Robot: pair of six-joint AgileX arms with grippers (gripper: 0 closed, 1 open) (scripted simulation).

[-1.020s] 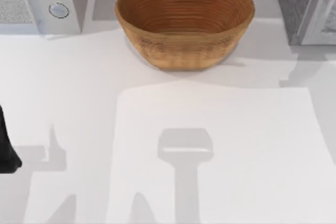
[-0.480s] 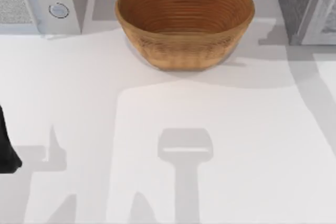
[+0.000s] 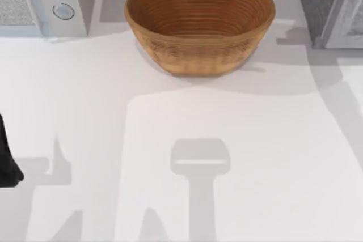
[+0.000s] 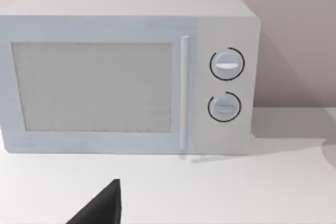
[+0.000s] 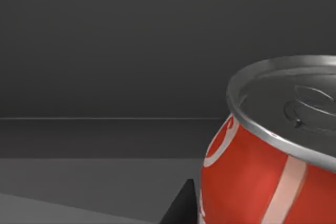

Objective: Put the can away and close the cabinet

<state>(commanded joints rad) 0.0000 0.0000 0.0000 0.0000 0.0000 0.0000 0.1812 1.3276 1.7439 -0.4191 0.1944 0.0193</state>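
Basket (image 3: pixel 199 24) at table's (image 3: pixel 170 117) far middle; microwave (image 3: pixel 42 1) at far left, cabinet (image 3: pixel 332 7) at far right. Left arm (image 3: pixel 7 157) at left edge.

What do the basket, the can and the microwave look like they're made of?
Basket: woven natural fibre, perhaps wicker or rattan, going by its matte brown coiled ridges. Can: metal, probably aluminium, with a bright silver rim and lid and a glossy red printed body with white lettering. Microwave: smooth painted metal or plastic, pale matte casing, speckled door panel, round dials; the look leaves it open.
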